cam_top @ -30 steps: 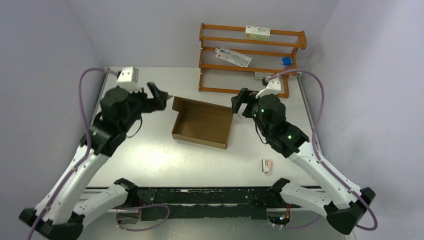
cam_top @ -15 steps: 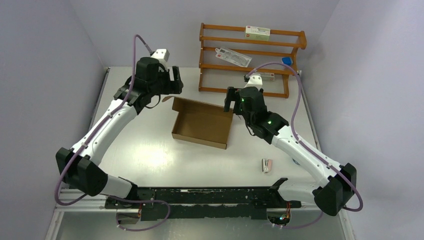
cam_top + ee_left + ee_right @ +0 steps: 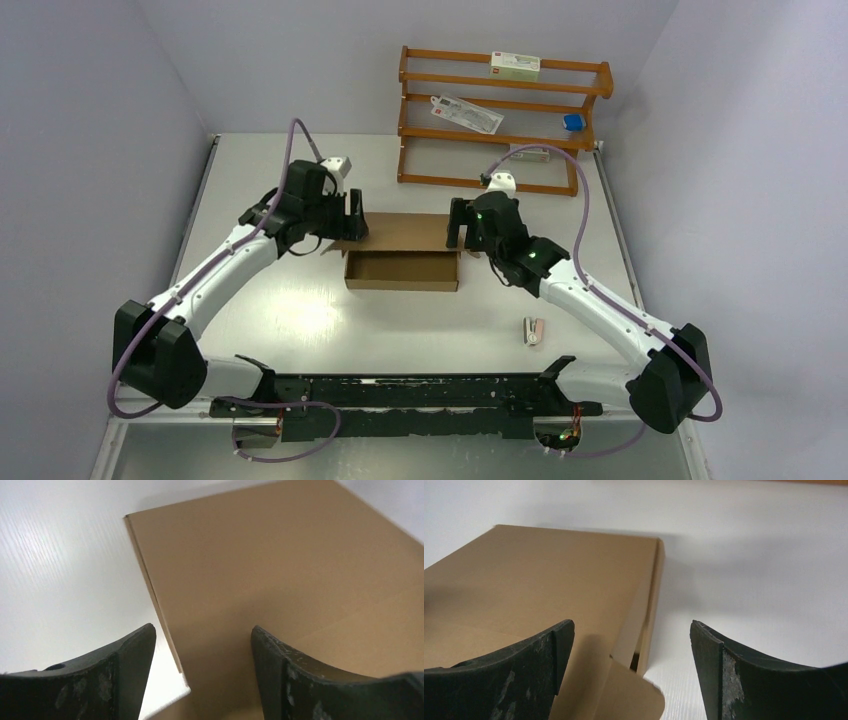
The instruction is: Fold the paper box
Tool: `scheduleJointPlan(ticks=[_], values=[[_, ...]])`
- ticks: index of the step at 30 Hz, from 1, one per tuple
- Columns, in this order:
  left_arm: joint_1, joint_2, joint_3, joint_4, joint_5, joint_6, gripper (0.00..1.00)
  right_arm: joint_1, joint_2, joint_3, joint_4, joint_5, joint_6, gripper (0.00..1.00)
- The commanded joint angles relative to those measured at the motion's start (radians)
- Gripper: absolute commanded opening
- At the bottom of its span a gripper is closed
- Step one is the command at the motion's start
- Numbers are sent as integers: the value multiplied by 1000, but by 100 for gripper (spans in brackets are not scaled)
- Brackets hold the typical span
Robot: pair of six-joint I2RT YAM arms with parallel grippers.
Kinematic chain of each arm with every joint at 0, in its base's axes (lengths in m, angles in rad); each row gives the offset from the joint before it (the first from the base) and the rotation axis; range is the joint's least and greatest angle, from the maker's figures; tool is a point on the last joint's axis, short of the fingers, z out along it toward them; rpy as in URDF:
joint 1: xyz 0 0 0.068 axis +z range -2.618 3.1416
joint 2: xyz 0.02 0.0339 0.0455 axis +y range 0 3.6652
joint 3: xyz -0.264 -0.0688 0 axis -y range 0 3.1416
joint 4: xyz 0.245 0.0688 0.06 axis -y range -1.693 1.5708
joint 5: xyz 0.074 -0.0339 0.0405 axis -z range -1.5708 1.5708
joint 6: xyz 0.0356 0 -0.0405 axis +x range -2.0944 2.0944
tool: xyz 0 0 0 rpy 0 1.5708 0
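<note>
The paper box (image 3: 402, 268) is a shallow brown cardboard box at the table's middle, lying with its open side up and its lid partly folded over it from the back. My left gripper (image 3: 352, 222) is open over the box's left end; in the left wrist view the brown panel (image 3: 280, 575) fills the space between the open fingers (image 3: 127, 665). My right gripper (image 3: 458, 224) is open over the box's right end; in the right wrist view the box corner (image 3: 651, 605) and a rounded flap (image 3: 634, 695) lie between its fingers (image 3: 711, 665).
A wooden rack (image 3: 500, 118) stands at the back with a white-green carton (image 3: 514, 66) on top, a flat packet and a blue item. A small pink-white object (image 3: 533, 331) lies at the front right of the white table (image 3: 290, 310).
Both arms swung inward and lowered onto the box's two ends. The box has been turned a little, and its lid has gone from standing up at the back to leaning forward over the open box.
</note>
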State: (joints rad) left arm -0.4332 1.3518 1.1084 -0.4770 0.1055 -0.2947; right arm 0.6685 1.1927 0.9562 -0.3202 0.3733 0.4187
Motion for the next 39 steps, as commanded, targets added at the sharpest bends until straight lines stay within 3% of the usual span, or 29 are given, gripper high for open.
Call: scheduleJointPlan(ticks=[1, 19, 30, 39], values=[[5, -63, -81, 8, 56, -16, 74, -4, -8, -53, 12, -23, 45, 89], [5, -148, -352, 67, 4, -124, 72, -4, -1, -286, 207, -129, 60, 89], [-2, -110, -470, 205, 25, -187, 58, -6, 46, -438, 402, -143, 30, 81], [-58, 3, -448, 313, -16, -192, 51, -8, 69, -477, 449, -138, -1, 76]])
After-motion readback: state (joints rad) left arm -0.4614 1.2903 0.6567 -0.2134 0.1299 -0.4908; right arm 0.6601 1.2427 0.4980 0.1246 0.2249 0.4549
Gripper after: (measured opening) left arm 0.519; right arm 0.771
